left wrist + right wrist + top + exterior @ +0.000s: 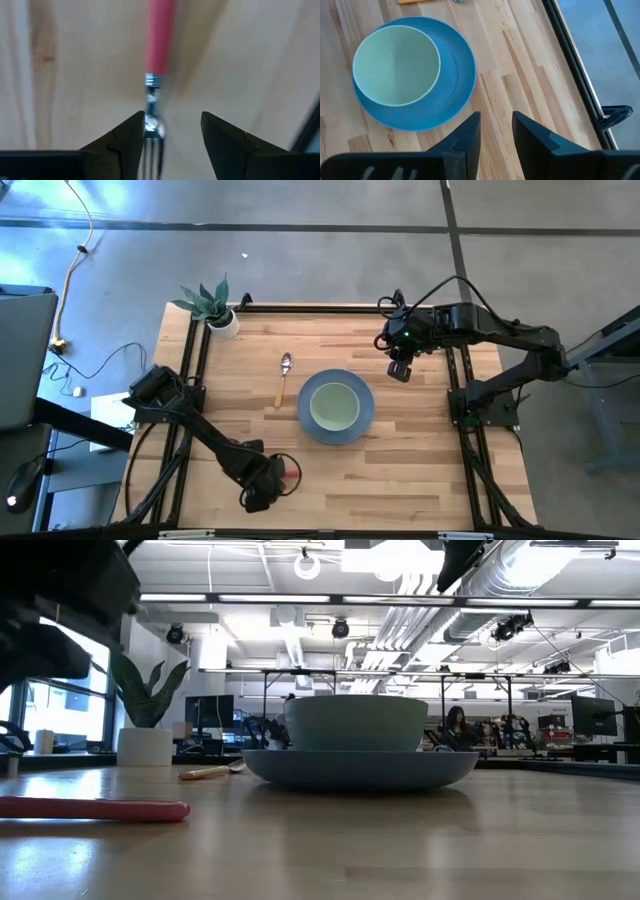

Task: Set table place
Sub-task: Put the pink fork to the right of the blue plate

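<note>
One blue plate (367,420); one green bowl (334,406); one spoon (283,377); one pink-handled fork (156,85); one potted plant (213,305).

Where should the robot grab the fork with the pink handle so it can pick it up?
Probably at the thin metal neck, where the pink handle ends. The fork lies flat on the table, so coming straight down from above looks best, one finger on each side of the neck. The left gripper hangs open right over that spot, beside the tines.

The light-wood counter (420,470) carried a blue plate (366,420) centrally, a spoon (282,379) beside it, a red-handled fork (290,472) nearer the front, and a potted plant (217,308) at the back corner.
</note>
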Robot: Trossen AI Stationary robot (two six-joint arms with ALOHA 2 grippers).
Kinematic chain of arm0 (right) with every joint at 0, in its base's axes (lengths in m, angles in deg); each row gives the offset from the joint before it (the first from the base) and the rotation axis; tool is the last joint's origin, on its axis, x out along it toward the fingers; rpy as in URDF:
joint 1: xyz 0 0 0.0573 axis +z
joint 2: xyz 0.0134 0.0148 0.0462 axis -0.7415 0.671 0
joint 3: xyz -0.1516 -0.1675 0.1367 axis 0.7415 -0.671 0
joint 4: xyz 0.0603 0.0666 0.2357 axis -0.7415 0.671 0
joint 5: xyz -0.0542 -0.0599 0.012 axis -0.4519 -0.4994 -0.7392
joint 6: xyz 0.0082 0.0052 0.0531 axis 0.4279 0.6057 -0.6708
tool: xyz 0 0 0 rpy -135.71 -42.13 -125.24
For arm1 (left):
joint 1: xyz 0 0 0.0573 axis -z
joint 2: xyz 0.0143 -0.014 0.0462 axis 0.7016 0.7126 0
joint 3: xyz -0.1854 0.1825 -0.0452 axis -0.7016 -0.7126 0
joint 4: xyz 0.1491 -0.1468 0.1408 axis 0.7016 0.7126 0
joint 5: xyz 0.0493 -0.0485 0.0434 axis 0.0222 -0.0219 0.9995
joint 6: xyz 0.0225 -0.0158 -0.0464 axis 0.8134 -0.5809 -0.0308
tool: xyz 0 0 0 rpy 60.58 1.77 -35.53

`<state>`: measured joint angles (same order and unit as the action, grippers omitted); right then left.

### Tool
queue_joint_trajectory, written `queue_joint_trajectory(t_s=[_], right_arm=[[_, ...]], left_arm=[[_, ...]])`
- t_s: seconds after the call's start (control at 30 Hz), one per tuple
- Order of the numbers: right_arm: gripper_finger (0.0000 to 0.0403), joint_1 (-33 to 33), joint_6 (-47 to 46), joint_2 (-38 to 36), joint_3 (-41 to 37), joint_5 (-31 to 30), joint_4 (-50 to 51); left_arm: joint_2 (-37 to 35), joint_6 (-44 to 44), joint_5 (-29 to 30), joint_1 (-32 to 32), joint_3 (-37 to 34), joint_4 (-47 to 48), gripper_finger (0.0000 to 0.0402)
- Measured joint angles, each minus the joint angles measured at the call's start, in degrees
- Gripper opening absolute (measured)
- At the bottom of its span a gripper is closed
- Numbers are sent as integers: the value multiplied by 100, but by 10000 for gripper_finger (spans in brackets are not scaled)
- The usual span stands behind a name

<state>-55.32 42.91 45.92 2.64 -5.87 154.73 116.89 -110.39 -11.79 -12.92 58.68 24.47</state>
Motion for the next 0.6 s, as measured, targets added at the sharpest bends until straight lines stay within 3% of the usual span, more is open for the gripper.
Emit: queue_joint_trajectory(t_s=[0.5,0.6], right_arm=[[103,0,-13,0,0,-2,-2],[103,0,-15,0,0,-2,-2]], left_arm=[[-46,-257,-70,-15,-695,-1032,181],[-41,-199,7,-12,-699,-1038,164]])
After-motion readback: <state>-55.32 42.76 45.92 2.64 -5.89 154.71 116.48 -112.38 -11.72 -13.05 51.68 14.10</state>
